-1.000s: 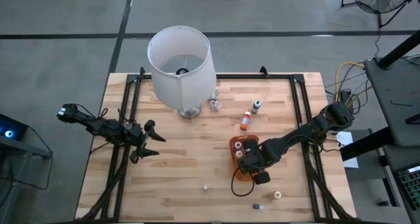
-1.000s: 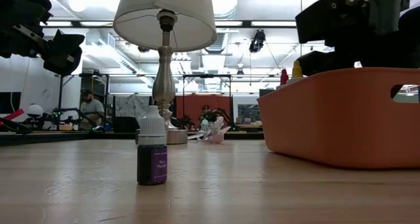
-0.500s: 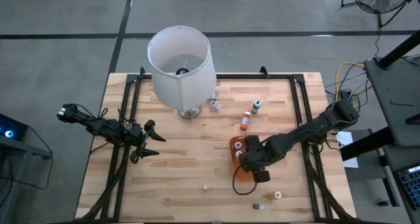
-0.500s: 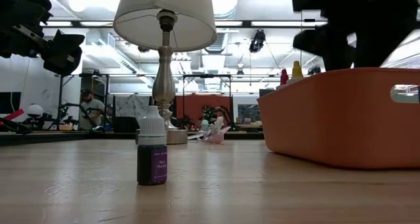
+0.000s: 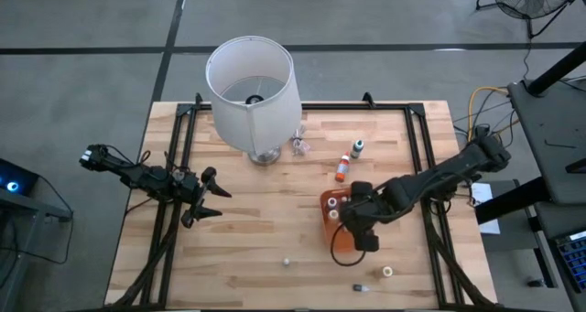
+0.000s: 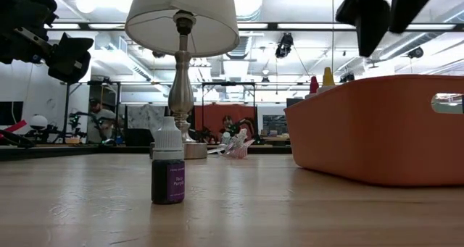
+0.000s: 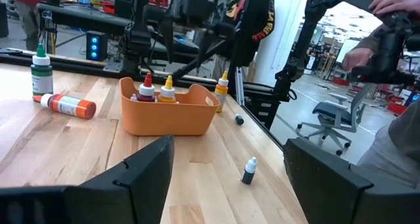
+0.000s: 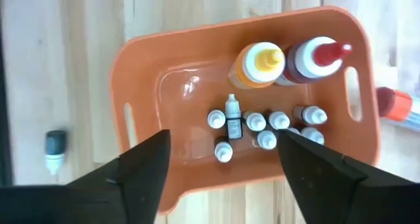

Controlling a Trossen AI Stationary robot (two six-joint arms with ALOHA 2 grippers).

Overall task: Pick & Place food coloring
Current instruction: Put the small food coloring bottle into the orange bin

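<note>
Several small food coloring bottles [image 8: 259, 127] stand clustered in the orange tray [image 8: 141, 73], next to two bigger squeeze bottles, one yellow-capped [image 8: 257, 63] and one red-capped [image 8: 315, 56]. My read: the drop into the tray is done and the step in hand is going for the next stray bottle.

Doing it well, near to far from the tray:
- Lift the right gripper [image 5: 352, 211] straight up clear of the tray rim before any sideways move, or a finger could catch the wall or tip the standing bottles.
- Nearest stray: orange bottle lying on the table [image 5: 265, 211] just outside the tray's short end. Approach from above, fingers either side of the body, close below the cap.
- Farther out from the tray: purple-labelled bottle [image 6: 168, 176] standing upright, a small dark bottle on its side, a green-capped one [image 5: 356, 148] upright. The lying one will likely roll, so pinch across its width.

Pose: right gripper hovers above the tray, pointing down into it, fingers spread, holding nothing. Left gripper [image 5: 206, 198] waits well apart from the tray, past the lamp [image 5: 252, 83] side of the table, fingers spread, empty.
</note>
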